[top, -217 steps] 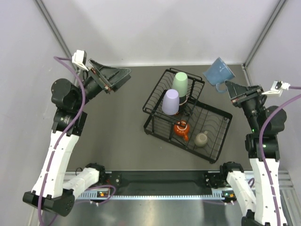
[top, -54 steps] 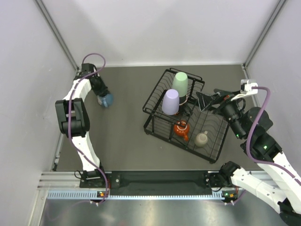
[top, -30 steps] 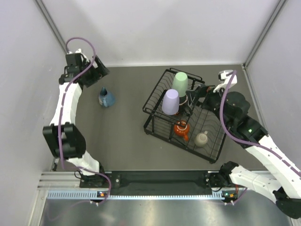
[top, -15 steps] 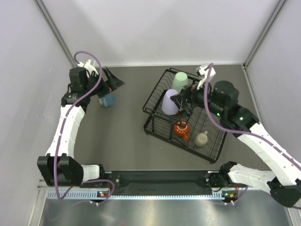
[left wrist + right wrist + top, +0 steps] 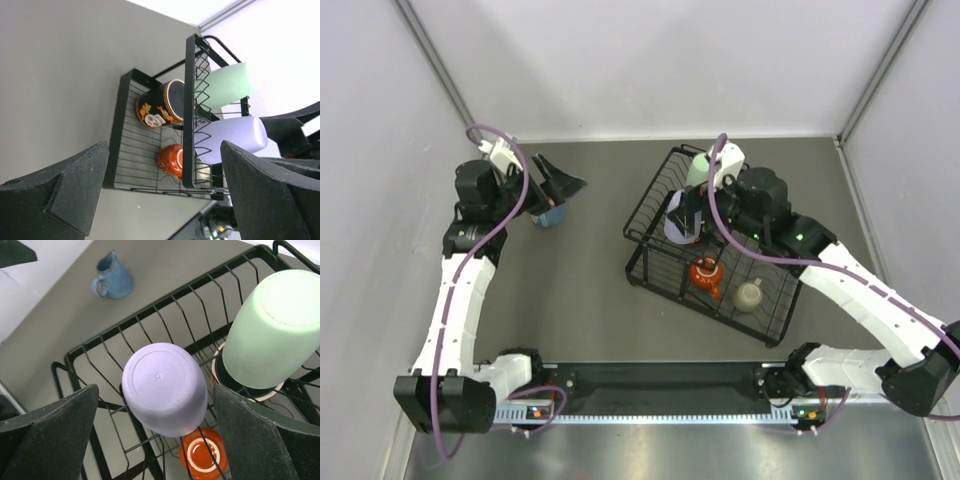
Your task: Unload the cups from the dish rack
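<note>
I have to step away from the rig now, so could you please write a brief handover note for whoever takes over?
Left gripper: open, empty, near the blue mug, which sits on the grey table outside the black wire dish rack.
Right gripper: open, empty, poised over the upturned lavender tumbler.
Done: one cup out.
Left: lavender tumbler, mint-green tumbler, small orange cup, small beige mug, dark patterned mug, all in the rack.
</note>
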Tool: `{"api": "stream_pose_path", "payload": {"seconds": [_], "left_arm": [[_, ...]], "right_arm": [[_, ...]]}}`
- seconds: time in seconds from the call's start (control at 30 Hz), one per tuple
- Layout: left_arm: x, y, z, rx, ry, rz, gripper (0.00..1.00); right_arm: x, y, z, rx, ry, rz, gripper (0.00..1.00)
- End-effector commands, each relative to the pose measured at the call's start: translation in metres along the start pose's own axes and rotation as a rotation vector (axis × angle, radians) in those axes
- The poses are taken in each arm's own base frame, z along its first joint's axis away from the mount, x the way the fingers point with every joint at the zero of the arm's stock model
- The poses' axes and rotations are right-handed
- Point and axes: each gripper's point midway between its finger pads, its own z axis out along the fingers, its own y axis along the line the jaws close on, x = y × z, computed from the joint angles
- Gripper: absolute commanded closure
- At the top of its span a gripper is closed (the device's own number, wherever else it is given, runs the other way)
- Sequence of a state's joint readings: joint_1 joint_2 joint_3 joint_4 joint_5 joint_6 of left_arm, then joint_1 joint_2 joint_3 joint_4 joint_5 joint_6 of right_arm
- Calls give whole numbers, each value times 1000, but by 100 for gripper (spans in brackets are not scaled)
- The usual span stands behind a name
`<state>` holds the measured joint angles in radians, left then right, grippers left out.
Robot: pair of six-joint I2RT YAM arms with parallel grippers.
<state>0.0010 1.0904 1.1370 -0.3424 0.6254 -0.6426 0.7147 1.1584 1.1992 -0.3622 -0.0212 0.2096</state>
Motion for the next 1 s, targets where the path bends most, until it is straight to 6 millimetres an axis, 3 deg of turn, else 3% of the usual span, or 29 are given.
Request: {"api": "stream_pose_path", "payload": {"seconds": [0.0, 0.13, 0.57, 0.67, 0.77, 0.97], "left_arm": [[-4, -15, 3, 104, -28, 1, 2], [11, -20, 6, 144, 7, -24, 3], [8, -30, -1, 170, -1, -12, 3], [8, -24, 1, 142, -12, -11, 3], [12, -20, 3, 133, 12, -16, 3], [9, -29, 1, 165, 6, -39, 3]], "right_arm": [[-23, -1, 1, 32, -79, -44, 5], [-20, -3, 8, 42, -84, -39, 7], [-10, 1, 18, 13, -54, -34, 18], [-4, 2, 21, 8, -35, -23, 23], [-4, 5, 21, -3, -31, -17, 29], [-19, 6, 13, 4, -74, -5, 62]]}}
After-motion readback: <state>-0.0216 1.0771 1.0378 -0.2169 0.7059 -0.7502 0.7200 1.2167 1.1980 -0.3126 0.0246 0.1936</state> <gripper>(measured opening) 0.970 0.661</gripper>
